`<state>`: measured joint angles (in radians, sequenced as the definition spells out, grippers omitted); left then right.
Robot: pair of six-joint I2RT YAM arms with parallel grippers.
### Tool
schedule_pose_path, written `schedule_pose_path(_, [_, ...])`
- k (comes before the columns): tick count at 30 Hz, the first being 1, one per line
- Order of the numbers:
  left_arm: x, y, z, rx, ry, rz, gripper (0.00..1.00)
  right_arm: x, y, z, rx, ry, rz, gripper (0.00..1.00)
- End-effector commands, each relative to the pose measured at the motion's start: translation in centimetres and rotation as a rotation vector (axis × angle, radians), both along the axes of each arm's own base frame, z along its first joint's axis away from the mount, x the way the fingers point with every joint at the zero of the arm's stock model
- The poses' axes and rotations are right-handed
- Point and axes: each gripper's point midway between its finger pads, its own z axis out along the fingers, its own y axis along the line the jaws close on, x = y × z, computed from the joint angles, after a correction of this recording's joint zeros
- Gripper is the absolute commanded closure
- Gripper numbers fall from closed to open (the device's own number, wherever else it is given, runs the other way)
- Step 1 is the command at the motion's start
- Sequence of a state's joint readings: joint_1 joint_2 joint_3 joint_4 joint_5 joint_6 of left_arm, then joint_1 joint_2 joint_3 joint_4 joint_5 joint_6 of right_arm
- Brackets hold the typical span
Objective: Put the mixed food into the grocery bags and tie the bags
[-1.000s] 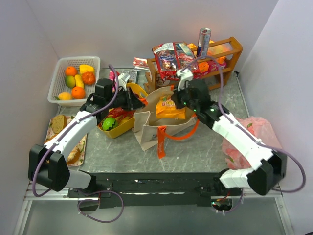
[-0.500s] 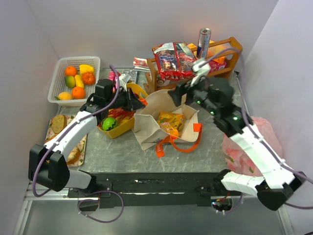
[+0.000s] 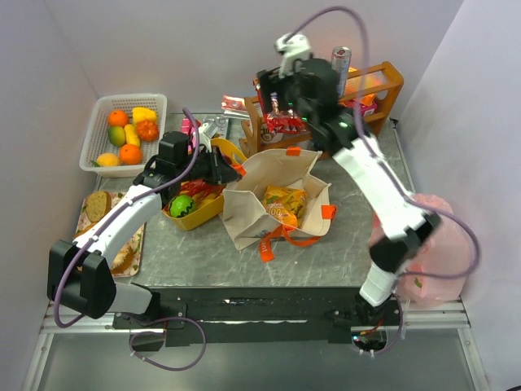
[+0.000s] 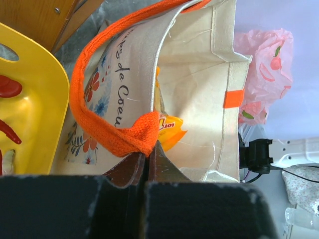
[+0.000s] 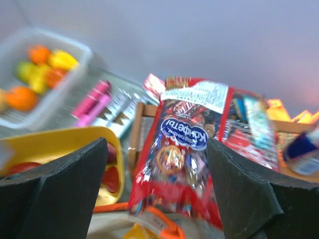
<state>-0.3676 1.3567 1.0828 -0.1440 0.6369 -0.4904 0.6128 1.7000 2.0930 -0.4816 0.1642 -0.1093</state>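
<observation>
The cream floral tote (image 3: 244, 213) lies open mid-table with an orange crisp bag (image 3: 282, 204) inside it. My left gripper (image 3: 232, 169) is shut on the tote's orange handle (image 4: 102, 132) and holds its mouth open; the crisp bag (image 4: 168, 130) shows just past the closed left gripper (image 4: 147, 149). My right gripper (image 3: 273, 91) hovers open at the back, in front of the red snack packets (image 5: 187, 149), with nothing held in the right gripper (image 5: 155, 147). A slim can (image 3: 340, 60) stands on the rack. The pink plastic bag (image 3: 431, 236) lies at the right.
A yellow tub (image 3: 205, 213) left of the tote holds a green ball-like fruit (image 3: 181, 206). A white mesh basket (image 3: 99, 110) of fruit sits at the back left. The wooden rack (image 3: 389, 83) stands at the back. Bread (image 3: 98, 204) lies on a board at the left edge.
My right gripper let go of the orange crisp bag, which now lies in the tote. It opened, rose and swung back toward the rack. The left arm has not moved.
</observation>
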Motion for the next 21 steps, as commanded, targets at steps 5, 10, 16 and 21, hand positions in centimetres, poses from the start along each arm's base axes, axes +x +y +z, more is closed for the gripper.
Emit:
schedule_pose_path(5, [-0.2, 0.1, 0.7, -0.008, -0.043, -0.022, 0.99, 5.4, 0.1, -4.3, -0.168, 0.033, -0.159, 0.12])
schedule_pose_path(10, [-0.2, 0.0, 0.7, -0.013, -0.041, -0.026, 0.99, 7.1, -0.3, -7.6, -0.252, 0.061, -0.218, 0.12])
schedule_pose_path(16, [-0.3, 0.1, 0.9, -0.015, -0.047, -0.025, 0.99, 7.7, -0.7, -9.7, -0.312, 0.093, -0.251, 0.19])
schedule_pose_path(21, [-0.2, 0.1, 0.7, -0.013, -0.041, -0.024, 0.99, 8.0, -1.1, -10.7, -0.357, 0.102, -0.269, 0.50])
